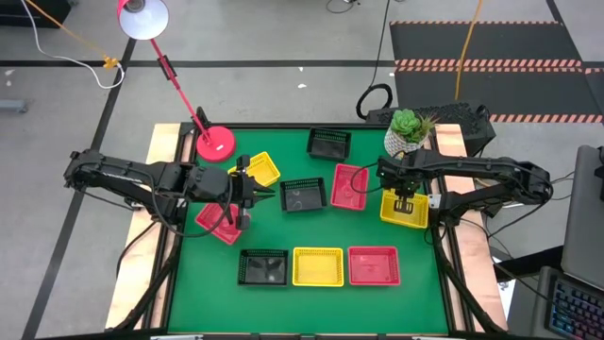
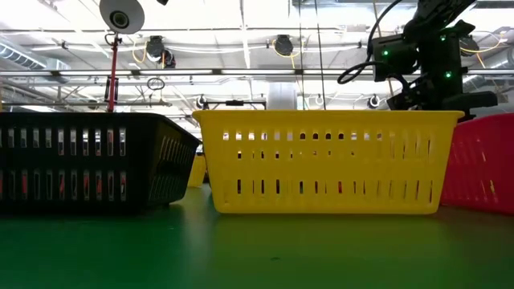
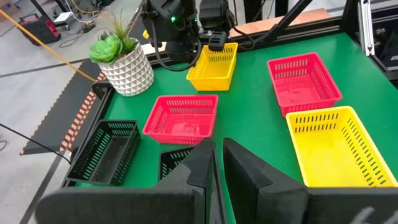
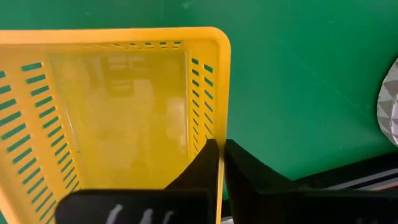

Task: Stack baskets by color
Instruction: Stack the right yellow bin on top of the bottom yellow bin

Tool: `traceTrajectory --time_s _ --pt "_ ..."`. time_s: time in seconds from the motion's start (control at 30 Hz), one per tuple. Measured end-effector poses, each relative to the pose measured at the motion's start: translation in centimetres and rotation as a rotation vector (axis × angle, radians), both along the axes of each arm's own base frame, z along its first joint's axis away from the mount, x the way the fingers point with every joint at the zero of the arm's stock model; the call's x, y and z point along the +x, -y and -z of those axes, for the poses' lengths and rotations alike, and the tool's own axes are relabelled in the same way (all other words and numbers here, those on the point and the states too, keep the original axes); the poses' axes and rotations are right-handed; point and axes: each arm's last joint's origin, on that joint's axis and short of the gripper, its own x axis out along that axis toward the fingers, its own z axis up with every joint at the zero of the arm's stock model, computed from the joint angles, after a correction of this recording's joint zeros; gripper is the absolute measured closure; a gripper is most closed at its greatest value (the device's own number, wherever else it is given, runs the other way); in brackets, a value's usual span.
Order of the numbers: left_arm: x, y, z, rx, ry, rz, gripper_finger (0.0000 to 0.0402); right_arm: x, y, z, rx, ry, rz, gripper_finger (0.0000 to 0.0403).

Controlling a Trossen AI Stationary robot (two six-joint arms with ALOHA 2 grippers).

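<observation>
On the green table [image 1: 302,297], nine baskets lie scattered — the right gripper [image 1: 404,201] has its fingers pinched tight on the rim of the yellow basket [image 1: 404,210] near the right edge, by the plant pot [image 1: 406,140] — while the left gripper [image 1: 247,194], nearly closed, holds nothing.

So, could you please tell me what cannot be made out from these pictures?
- Low view: the front black basket and yellow basket block the baskets behind.
- Right wrist view: the yellow slotted basket runs off the picture's edge.
</observation>
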Motion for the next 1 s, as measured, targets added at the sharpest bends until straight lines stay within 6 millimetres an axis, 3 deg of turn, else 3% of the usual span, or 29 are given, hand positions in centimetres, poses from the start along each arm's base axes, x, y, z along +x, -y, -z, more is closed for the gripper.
traceTrajectory --time_s 0.13,0.6,1.0 --pt "0.0 0.0 0.0 -0.002 0.0 -0.001 0.036 0.2 0.0 -0.3 0.018 0.023 0.017 0.0399" --pt "0.0 0.0 0.0 0.005 0.0 0.002 0.036 2.0 0.7 -4.0 -0.03 0.157 0.073 0.04" --pt "0.0 0.0 0.0 -0.013 0.002 -0.006 0.036 1.1 0.3 -1.0 -0.017 0.109 0.072 0.0401"
